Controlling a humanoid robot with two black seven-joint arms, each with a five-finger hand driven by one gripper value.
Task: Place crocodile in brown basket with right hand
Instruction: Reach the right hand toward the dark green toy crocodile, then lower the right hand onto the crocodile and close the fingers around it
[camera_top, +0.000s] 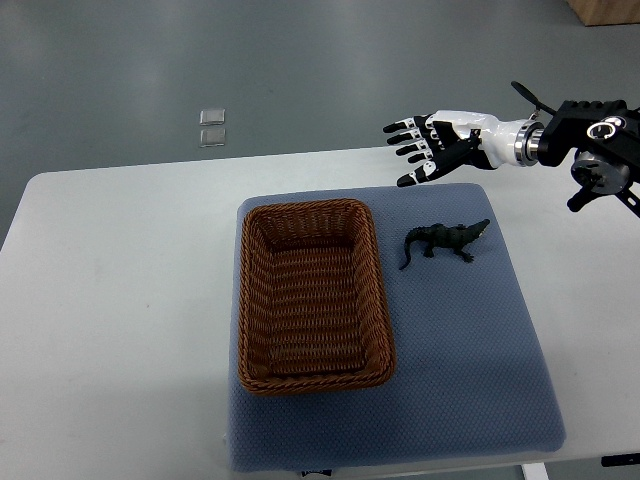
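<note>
Crocodile (446, 240): lies on the blue mat (470, 350), just right of the brown basket (305, 206).
Right hand (432, 146): fingers spread, holding nothing, hovering beyond the crocodile.
Your grasp: lower onto its body, not the tail, then close.

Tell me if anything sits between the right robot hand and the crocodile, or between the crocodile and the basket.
Nothing visible. The right robot hand is open beyond the crocodile, nothing between them; only bare blue mat separates the crocodile from the brown basket.
</note>
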